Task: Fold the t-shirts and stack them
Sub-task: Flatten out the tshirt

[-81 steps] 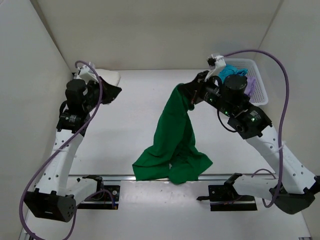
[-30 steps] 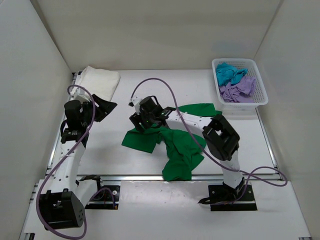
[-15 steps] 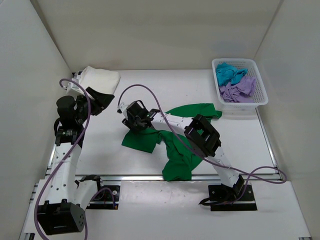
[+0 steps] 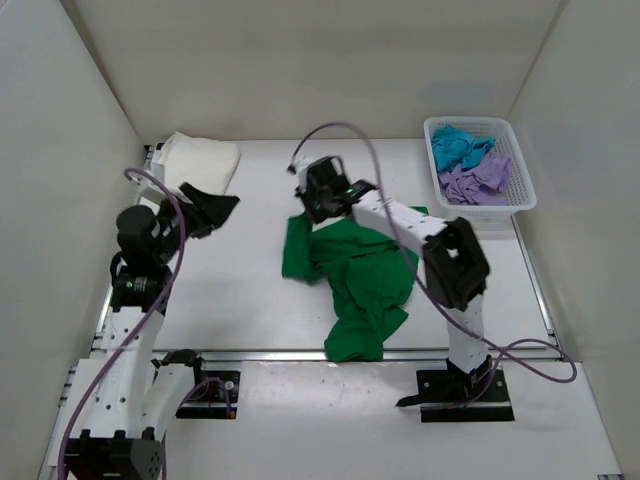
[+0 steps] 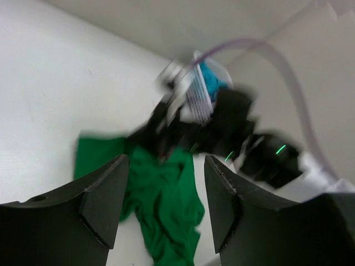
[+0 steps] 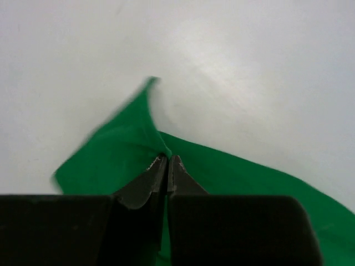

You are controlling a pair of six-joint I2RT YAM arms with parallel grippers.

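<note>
Counting four t-shirts: I've got my right gripper (image 6: 167, 162) pinching the green t-shirt (image 4: 360, 280)'s far edge; cream t-shirt (image 4: 200, 157) far-left, teal t-shirt (image 4: 458, 145) and lilac t-shirt (image 4: 480, 180) in the basket (image 4: 522, 160); left gripper (image 5: 165, 166) wide, empty.

Probably a robotics lab: bare white walls (image 4: 300, 60) box in a table (image 4: 240, 290); purple cables (image 4: 340, 125) trail from bolted arms (image 4: 400, 215).

Jaws pinch a peaked fold of the green t-shirt (image 6: 111, 158) over the white table (image 6: 249, 66).
</note>
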